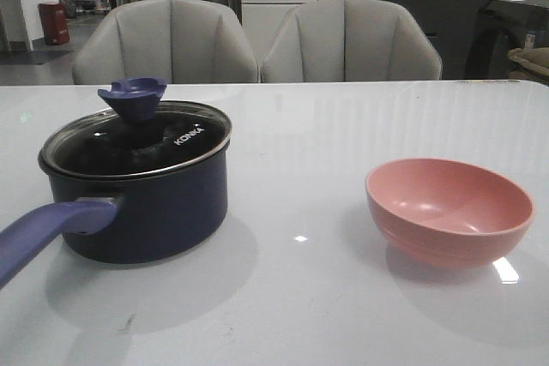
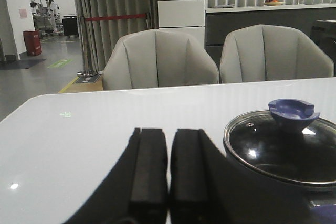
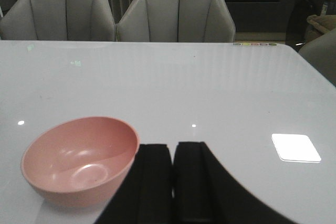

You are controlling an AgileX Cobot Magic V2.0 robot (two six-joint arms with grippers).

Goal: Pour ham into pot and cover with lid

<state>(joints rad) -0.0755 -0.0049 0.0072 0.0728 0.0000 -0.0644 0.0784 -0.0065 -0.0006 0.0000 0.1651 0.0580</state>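
From the front, the pot [image 1: 141, 207] stood on the white table [image 1: 300, 315] toward its left edge, with its long handle [image 1: 47, 231] reaching out to the near left corner. The lid [image 1: 137, 139] sat flat on the pot's rim, closing it, with its knob [image 1: 131, 97] upright on top. A pink bowl [image 1: 449, 210] stood upright toward the right edge, well apart from the pot, and what showed of its inside looked bare. No ham could be seen; the dark glass of the lid hid the pot's inside. Two grey chairs [image 1: 257, 40] stood behind the far edge. Neither arm appeared in this view.

In the left wrist view, the left gripper [image 2: 168, 174] hovered just beside the pot [image 2: 262, 198], its two black fingers [image 2: 149, 166] pressed together and grasping nothing. The lid [image 2: 283, 148] lay seated on the pot.

In the right wrist view, the right gripper [image 3: 173, 182] was likewise clenched on nothing, just beside the bowl [image 3: 79, 158], whose visible inside held nothing.
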